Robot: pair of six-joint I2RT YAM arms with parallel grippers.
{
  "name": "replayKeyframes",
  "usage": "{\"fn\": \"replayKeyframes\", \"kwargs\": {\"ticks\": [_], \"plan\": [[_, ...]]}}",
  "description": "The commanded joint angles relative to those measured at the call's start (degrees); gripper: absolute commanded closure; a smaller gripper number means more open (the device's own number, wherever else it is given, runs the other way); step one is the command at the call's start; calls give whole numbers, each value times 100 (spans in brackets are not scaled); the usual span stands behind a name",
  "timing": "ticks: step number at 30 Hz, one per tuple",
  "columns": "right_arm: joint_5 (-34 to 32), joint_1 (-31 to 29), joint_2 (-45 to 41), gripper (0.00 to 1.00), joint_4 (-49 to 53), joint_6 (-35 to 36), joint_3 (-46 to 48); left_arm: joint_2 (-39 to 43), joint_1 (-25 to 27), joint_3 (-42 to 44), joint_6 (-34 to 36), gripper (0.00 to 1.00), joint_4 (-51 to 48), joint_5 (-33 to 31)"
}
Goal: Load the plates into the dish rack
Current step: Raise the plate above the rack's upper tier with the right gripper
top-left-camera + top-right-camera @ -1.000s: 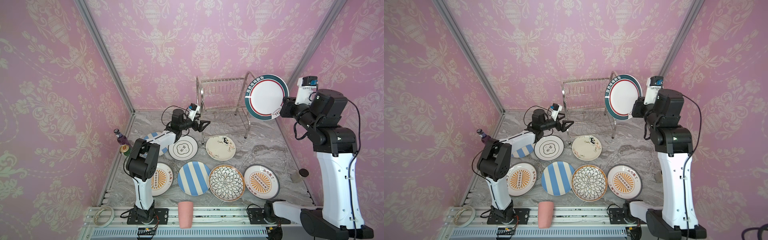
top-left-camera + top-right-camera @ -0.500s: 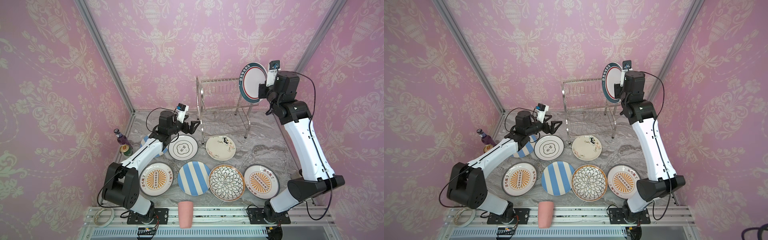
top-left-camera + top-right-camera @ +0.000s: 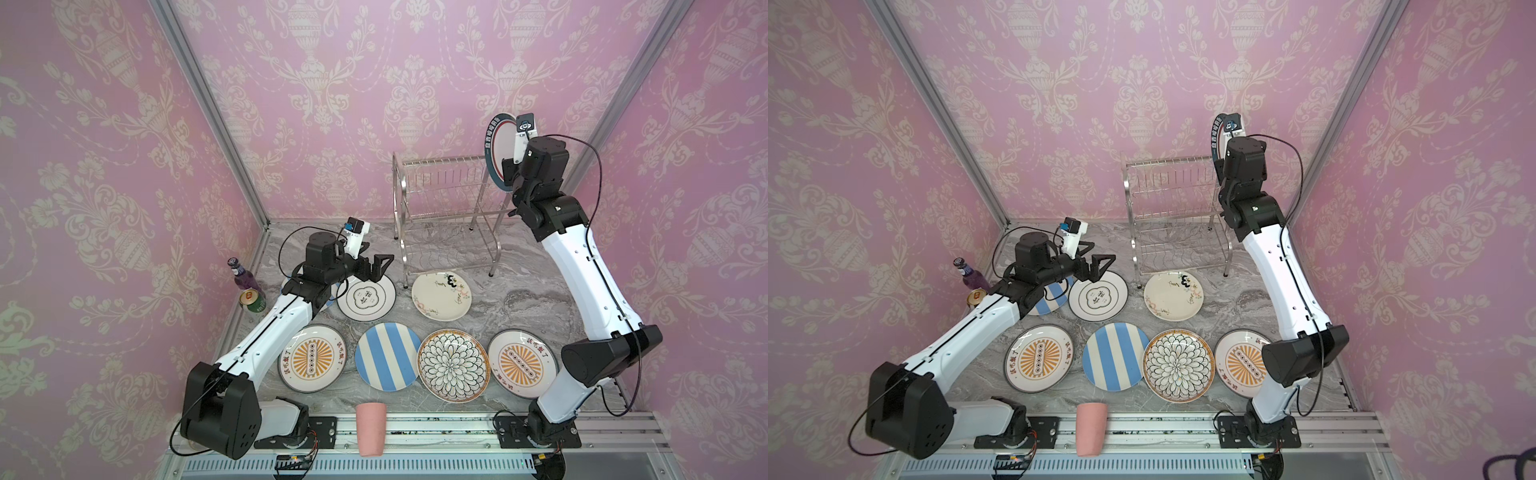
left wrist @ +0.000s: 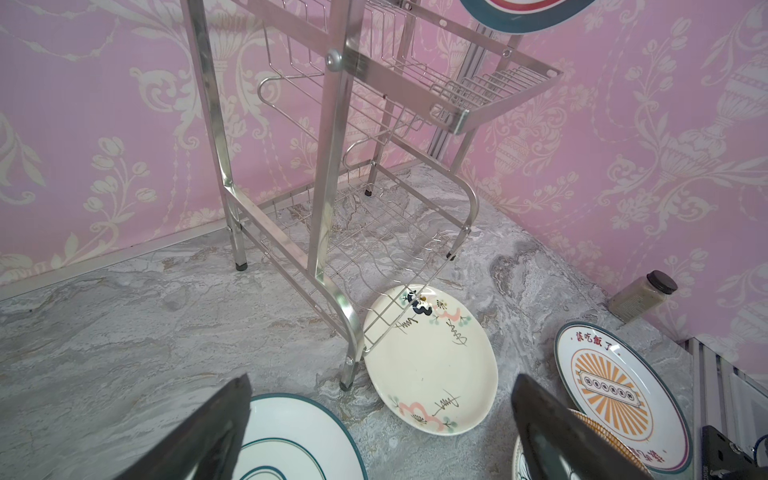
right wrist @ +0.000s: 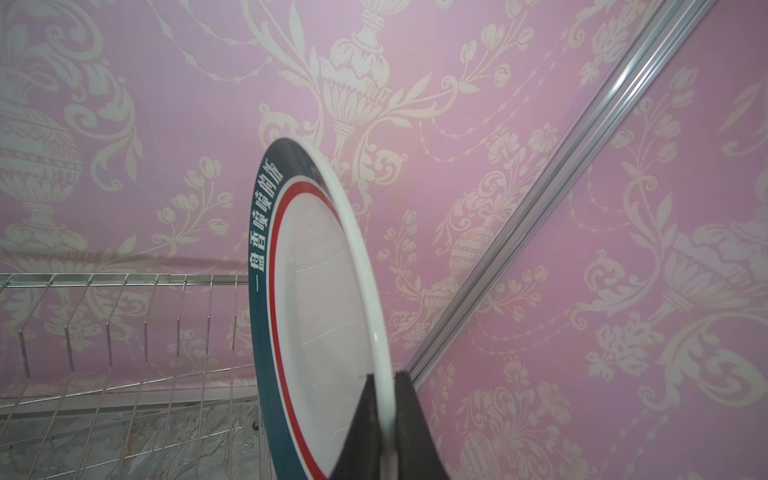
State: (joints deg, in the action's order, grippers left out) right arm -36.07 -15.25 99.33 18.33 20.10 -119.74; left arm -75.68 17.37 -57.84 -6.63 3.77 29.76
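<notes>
My right gripper [image 5: 384, 376] is shut on the rim of the navy-rimmed plate [image 5: 316, 311], which stands on edge in the air above the right end of the silver dish rack [image 3: 446, 216]. The rack's tiers hold nothing. My left gripper [image 3: 380, 264] hangs open and empty high over the black-ringed plate [image 3: 365, 297], left of the rack's front leg. Flat on the table lie the cream floral plate [image 3: 441, 296], two orange-sunburst plates [image 3: 312, 358] [image 3: 522, 363], a blue-white striped plate [image 3: 387, 356] and the black-white petal plate [image 3: 452, 365]. A second striped plate [image 3: 1047, 301] lies partly under my left arm.
A pink cup [image 3: 371, 428] lies on the front rail. A purple bottle [image 3: 243, 276] and a green can [image 3: 251, 300] stand by the left wall. A dark-capped jar [image 4: 642, 297] stands by the right wall. Pink walls close in three sides.
The right arm has swung the navy-rimmed plate left and turned it from face-on to nearly edge-on above the rack's right end. The left gripper has drifted slightly left and higher.
</notes>
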Motion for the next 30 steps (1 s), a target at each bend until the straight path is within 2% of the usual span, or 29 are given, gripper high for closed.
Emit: {"fn": "replayKeyframes", "kwargs": {"ticks": [1,6,20,30], "plan": [[-141,-5,206,100,-398,180,-278,11,-51,79,-232,1,147,408],[-78,-5,304,100,-474,45,-260,30,-58,120,-232,1,190,497],[-461,-14,585,100,-875,319,-51,115,-58,114,-124,1,105,601],[-356,-5,640,100,-941,192,109,124,-58,168,-119,1,120,514]]}}
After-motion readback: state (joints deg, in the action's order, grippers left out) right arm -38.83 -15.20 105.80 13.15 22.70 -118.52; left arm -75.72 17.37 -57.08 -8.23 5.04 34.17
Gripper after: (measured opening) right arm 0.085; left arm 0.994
